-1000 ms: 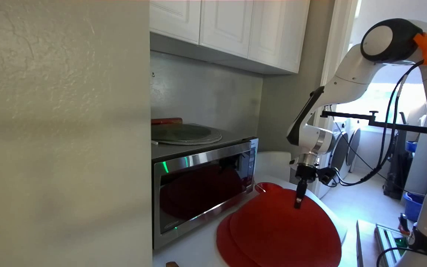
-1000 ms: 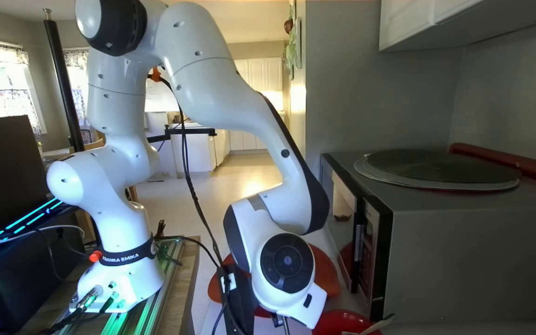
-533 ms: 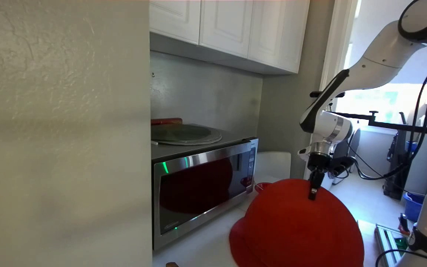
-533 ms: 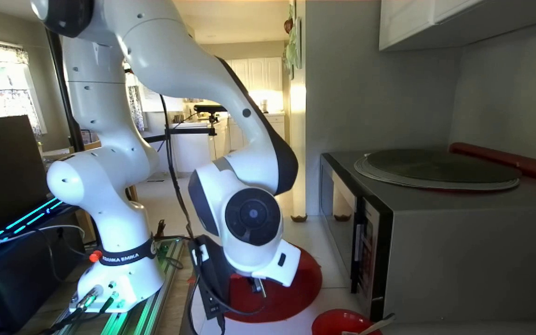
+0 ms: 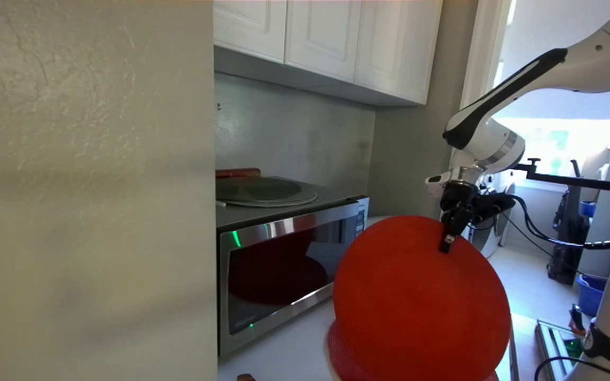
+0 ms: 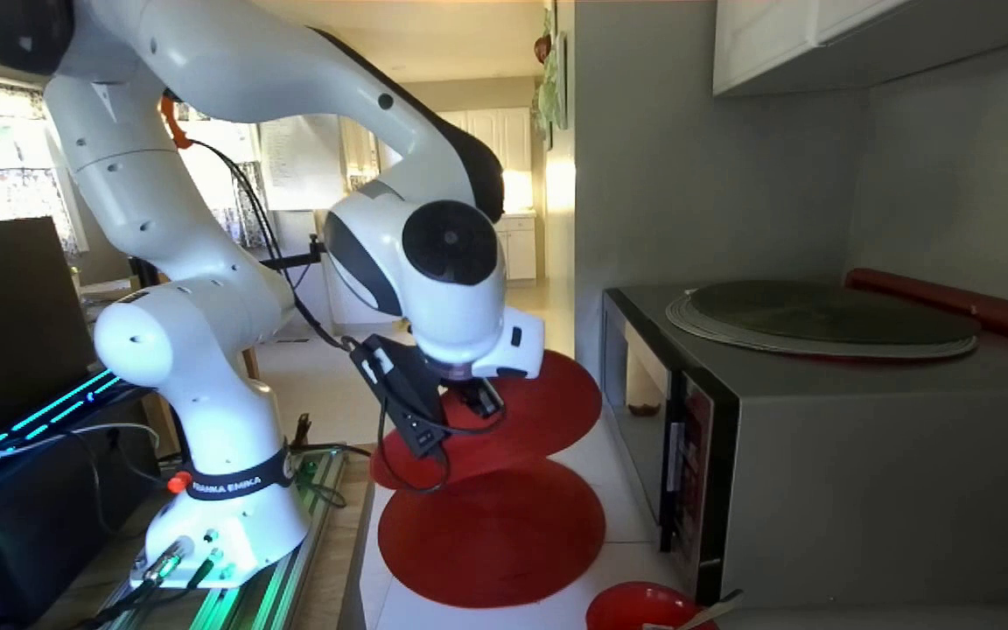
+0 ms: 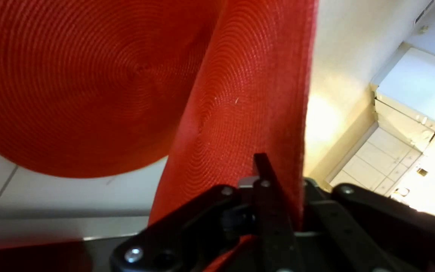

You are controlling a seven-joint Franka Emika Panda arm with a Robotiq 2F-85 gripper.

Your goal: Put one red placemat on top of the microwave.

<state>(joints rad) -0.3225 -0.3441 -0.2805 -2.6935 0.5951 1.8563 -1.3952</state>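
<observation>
My gripper [image 5: 447, 244] is shut on the edge of a red placemat [image 5: 416, 307], which hangs tilted in the air in front of the microwave [image 5: 289, 211]. In the wrist view the held red placemat [image 7: 236, 94] passes between the fingers of the gripper [image 7: 283, 185] and curves. It shows in an exterior view [image 6: 548, 416] behind the gripper, whose fingertips are mostly hidden there. A second red placemat [image 6: 491, 538] lies flat on the white table [image 6: 622, 499], below the held one. The microwave also shows from its side [image 6: 889, 490].
Round greyish mats [image 6: 828, 319] lie on the microwave's top, with a long red object [image 6: 950, 306] behind them. A red bowl [image 6: 644, 605] with a utensil stands by the microwave's front corner. White cabinets [image 5: 326, 42] hang above the microwave.
My gripper has risen and moved back from the microwave towards the robot's base. The held placemat has come up off the table with it, and the placemat beneath now shows separately.
</observation>
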